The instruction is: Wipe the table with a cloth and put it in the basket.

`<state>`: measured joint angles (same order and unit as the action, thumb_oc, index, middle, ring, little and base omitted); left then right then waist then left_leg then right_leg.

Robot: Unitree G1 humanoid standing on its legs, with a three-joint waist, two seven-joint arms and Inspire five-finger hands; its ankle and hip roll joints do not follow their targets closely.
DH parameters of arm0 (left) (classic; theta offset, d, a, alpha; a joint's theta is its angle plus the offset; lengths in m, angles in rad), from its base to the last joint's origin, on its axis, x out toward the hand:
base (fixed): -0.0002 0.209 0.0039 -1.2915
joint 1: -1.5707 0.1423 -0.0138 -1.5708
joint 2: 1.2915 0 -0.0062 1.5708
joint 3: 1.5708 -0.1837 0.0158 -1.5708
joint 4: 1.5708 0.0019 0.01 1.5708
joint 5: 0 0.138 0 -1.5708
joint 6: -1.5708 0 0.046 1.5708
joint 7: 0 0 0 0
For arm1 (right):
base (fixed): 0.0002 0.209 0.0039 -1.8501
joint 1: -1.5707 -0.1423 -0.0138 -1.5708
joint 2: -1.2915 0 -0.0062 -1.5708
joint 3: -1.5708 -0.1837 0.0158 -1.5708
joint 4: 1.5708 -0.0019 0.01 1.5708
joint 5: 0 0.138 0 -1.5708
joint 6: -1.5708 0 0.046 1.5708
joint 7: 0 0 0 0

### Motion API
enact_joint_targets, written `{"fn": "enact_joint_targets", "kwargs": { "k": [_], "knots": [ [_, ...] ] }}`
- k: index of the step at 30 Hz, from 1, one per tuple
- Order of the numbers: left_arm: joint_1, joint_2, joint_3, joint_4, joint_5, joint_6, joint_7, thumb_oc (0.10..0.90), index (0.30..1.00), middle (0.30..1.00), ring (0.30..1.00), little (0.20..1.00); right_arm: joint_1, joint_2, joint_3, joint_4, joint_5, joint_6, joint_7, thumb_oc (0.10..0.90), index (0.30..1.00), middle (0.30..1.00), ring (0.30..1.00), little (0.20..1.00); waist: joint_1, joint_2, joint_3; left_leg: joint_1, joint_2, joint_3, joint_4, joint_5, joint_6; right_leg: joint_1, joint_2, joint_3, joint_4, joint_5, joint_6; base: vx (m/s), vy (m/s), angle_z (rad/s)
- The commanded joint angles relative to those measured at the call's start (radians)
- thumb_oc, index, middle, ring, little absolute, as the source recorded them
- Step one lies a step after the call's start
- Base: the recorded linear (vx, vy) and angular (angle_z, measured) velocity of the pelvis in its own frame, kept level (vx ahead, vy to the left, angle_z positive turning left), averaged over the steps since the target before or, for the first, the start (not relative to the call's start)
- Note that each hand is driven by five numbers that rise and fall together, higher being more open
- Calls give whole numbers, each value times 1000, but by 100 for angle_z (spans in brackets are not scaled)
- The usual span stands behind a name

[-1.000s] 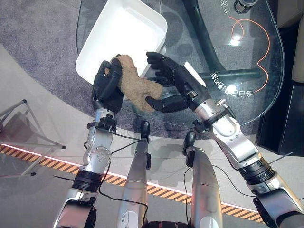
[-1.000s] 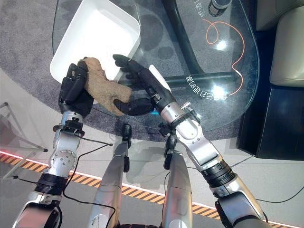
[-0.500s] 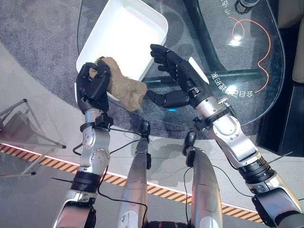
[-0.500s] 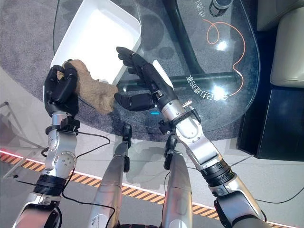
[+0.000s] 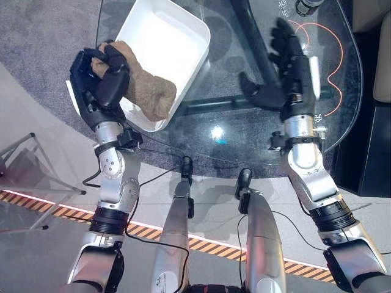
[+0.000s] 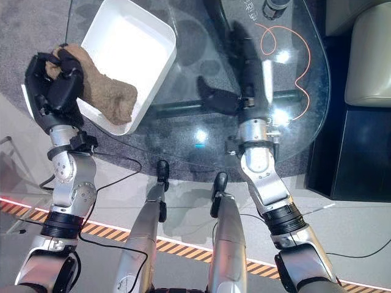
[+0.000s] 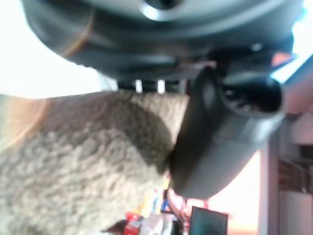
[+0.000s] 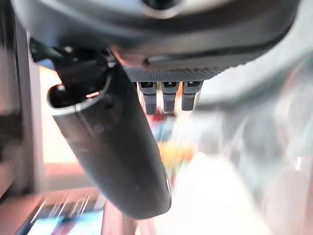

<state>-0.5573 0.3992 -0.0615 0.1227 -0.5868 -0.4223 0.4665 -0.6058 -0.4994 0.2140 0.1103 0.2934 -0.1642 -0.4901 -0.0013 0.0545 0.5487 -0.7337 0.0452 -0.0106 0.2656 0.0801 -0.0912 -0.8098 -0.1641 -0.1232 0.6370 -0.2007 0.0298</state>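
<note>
Left hand: the left hand (image 5: 101,82) is curling its fingers tightly round the upper end of the cloth and is holding it up over the near left rim of the basket.
Cloth: the brown, fuzzy cloth (image 5: 148,93) is hanging from that hand; its free end is drooping across the basket's near corner and is hanging in the air above the basket's inside. In the left wrist view the cloth (image 7: 83,161) is pressing against the palm, with the thumb (image 7: 215,132) lying beside it.
Basket: the white, shallow basket (image 5: 168,43) is sitting on the left part of the table, tilted in the view, and its near left edge is reaching past the table's rim.
Right hand: the right hand (image 5: 288,70) is hovering over the glass, well apart from the basket and the cloth; its fingers are stretching straight and its thumb is pointing to the side, and it is holding nothing.
Table: the round glass table (image 5: 226,131) is showing a dark frame under the glass.
Other things: an orange cable (image 5: 333,67) is curving over the far right part of the table.
</note>
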Motion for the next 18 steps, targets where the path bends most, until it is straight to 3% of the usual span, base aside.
{"fn": "enact_joint_targets", "kwargs": {
  "k": [1, 3, 6, 10, 18],
  "knots": [
    [-142, 100, 90, -92, 152, -157, 37, 100, 300, 300, 300, 200, -17, -8, -90, -63, -60, -128, -189, 800, 900, 900, 900, 900, -19, -26, -29, 43, -58, 78, 117, -126, 47, 73, 73, -26, -158, 116, 30, 9, 55, -12],
    [-164, 131, 85, -55, 209, -156, 75, 100, 300, 300, 300, 200, -8, -40, -120, 28, -112, -105, -347, 800, 900, 900, 900, 900, -27, -25, -29, 49, -56, 80, 115, -130, 45, 77, 78, -18, -162, 116, 31, 8, 44, -14],
    [-184, 147, 76, -24, 245, -153, 99, 100, 300, 300, 300, 200, -16, -56, -128, 74, -100, -93, -410, 800, 900, 900, 900, 900, -29, -24, -29, 51, -54, 82, 114, -130, 46, 78, 79, -15, -162, 116, 31, 5, 27, -7],
    [-254, 218, 39, 111, 295, -155, 148, 100, 300, 300, 300, 200, -42, -117, -164, 307, -18, -100, -569, 800, 900, 900, 900, 900, -36, -19, -29, 55, -45, 86, 112, -132, 44, 79, 86, -2, -162, 114, 33, 2, 36, -8],
    [-383, 294, -49, 312, 352, -120, 201, 100, 300, 300, 300, 200, -72, -168, -151, 586, 103, -113, -614, 800, 900, 900, 900, 900, -49, -20, -29, 41, -35, 91, 116, -131, 43, 65, 97, 10, -163, 116, 30, -10, 6, -7]
  ]
}}
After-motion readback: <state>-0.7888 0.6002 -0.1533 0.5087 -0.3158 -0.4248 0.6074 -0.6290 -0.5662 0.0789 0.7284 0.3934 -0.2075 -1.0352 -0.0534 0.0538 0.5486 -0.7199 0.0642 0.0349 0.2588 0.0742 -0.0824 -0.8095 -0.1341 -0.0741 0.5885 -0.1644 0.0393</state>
